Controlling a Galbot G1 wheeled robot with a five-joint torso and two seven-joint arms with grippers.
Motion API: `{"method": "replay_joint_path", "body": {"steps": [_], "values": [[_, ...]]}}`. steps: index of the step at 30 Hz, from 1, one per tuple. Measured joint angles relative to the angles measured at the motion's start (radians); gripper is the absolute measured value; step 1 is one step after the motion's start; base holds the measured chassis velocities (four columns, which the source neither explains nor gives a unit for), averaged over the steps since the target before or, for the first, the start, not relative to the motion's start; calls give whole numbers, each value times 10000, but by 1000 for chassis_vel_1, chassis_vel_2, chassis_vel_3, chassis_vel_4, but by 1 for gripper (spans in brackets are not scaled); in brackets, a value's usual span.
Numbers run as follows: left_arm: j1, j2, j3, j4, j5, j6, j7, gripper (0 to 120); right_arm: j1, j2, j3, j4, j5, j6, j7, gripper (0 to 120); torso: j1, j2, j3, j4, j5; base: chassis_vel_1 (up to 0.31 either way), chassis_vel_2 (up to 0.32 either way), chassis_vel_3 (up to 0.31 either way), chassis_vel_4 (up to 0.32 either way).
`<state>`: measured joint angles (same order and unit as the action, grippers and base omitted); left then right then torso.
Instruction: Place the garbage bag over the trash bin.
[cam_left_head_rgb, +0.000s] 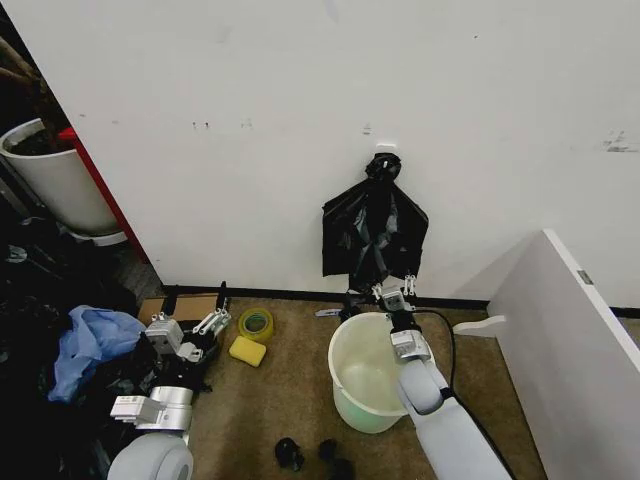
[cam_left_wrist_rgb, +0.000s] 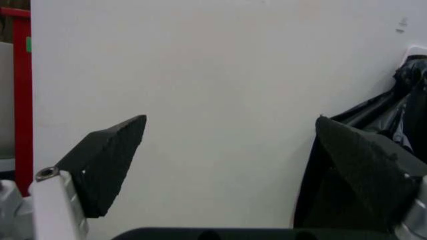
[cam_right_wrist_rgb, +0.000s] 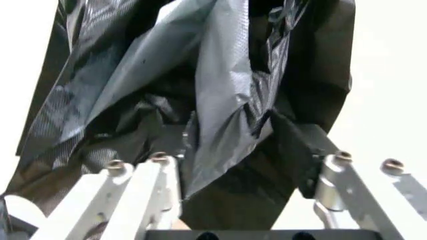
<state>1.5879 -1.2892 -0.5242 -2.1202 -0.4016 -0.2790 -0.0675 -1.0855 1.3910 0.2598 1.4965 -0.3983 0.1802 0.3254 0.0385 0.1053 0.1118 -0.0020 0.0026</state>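
Wrinkled glossy black plastic garbage bag (cam_left_head_rgb: 374, 233) hangs from a wall hook, its lower edge hidden behind the right gripper (cam_left_head_rgb: 393, 289), whose jaws are closing on a fold. Round white plastic trash bin (cam_left_head_rgb: 367, 373) stands below. Left gripper (cam_left_head_rgb: 215, 318) hovers open, holding nothing.

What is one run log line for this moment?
right gripper: closing on hanging garbage bag | left gripper: open, high | trash bin: unlined

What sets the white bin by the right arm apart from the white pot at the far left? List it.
The round white plastic trash bin stands on the brown floor, empty; the larger white planter pot holds dark soil. The bin's base is green-tinted; the pot is plain white. Both are round, tapered and upright.
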Motion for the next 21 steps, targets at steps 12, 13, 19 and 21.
{"method": "replay_joint_path", "body": {"steps": [12, 13, 19, 21], "values": [[-275, 253, 274, 196, -46, 14, 261, 100, -190, -272, -125, 519, 3067, 450, -877, 0, 0, 0, 0, 1, 1, 0, 0, 0, 0], [-275, 253, 274, 196, -46, 14, 261, 100, -190, -272, -125, 519, 3067, 450, -877, 0, 0, 0, 0, 1, 1, 0, 0, 0, 0], [-1150, 1442, 734, 953, -514, -663, 1740, 100, -680, -713, -304, 1908, 7180, 926, -2499, 0, 0, -1, 0, 5, 1, 0, 0, 0, 0], [-1677, 1848, 883, 1255, -528, -765, 2078, 100, -806, -787, -324, 2253, 7835, 945, -2730, 0, 0, 0, -1, 2, -5, 0, 0, 0, 0]]}}
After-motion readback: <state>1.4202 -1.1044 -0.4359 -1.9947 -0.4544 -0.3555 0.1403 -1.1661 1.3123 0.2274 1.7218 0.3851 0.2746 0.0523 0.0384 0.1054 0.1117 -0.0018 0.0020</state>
